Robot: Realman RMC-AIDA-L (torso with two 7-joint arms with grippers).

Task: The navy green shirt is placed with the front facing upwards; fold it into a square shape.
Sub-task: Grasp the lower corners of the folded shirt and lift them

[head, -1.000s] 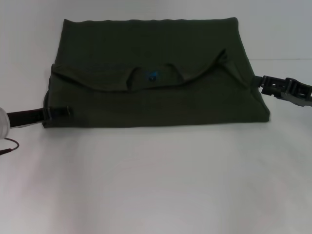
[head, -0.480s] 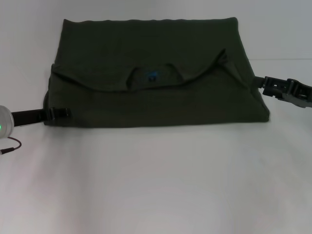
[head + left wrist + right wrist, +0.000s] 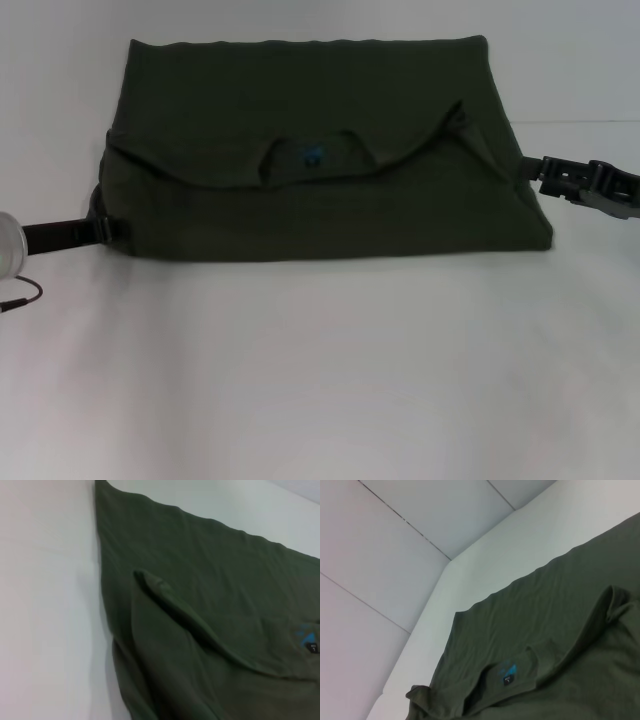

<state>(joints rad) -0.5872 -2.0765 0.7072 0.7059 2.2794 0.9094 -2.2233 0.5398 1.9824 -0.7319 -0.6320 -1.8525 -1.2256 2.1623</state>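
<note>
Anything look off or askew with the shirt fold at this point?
Slightly. The navy green shirt lies folded once on the table, but the folded edge sags unevenly, with the collar bunched at its middle. The left hand and right hand sit at its side edges.

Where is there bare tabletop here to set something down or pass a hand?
Free: the wide strip of table in front of the navy green shirt. Crowded: its two ends, where the left gripper and right gripper meet the cloth.

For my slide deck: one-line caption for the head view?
Half-folded navy green shirt on white table, left gripper and right gripper at its side edges.
</note>
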